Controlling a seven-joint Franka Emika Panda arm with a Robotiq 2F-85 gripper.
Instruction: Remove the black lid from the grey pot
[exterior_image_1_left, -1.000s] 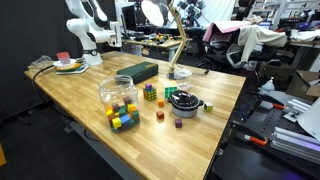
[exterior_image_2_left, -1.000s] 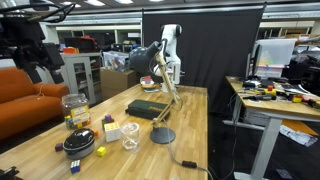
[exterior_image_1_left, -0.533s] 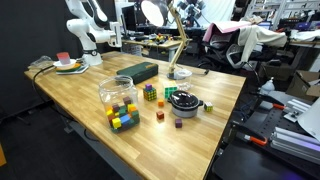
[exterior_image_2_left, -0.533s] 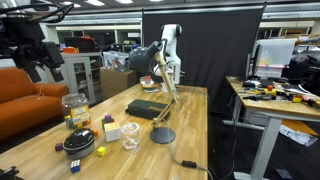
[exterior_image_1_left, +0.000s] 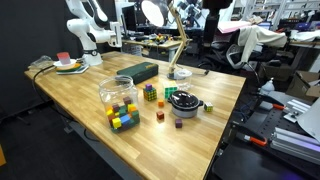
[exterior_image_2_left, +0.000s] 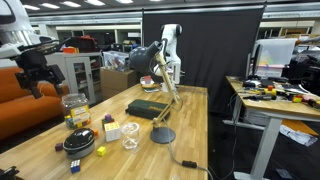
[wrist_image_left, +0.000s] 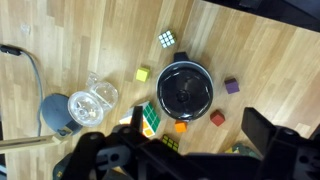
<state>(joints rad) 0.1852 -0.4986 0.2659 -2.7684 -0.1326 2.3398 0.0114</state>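
Note:
The grey pot stands on the wooden table with the black lid resting on it. In the wrist view I look straight down on the black lid and its central knob; the lid covers the pot. The pot also shows near the table's front end. My gripper is open and empty, high above the table, with its fingers spread below the pot in the picture. It hangs in the air well above the table and shows dark at the top edge.
Small coloured cubes lie round the pot: purple, red, orange, yellow. Three Rubik's cubes, a clear glass, a lamp base, a jar of cubes and a dark green box stand nearby.
My gripper has come lower and nearer the table in one exterior view, and the arm has entered the top edge of the other. The pot and lid have not moved.

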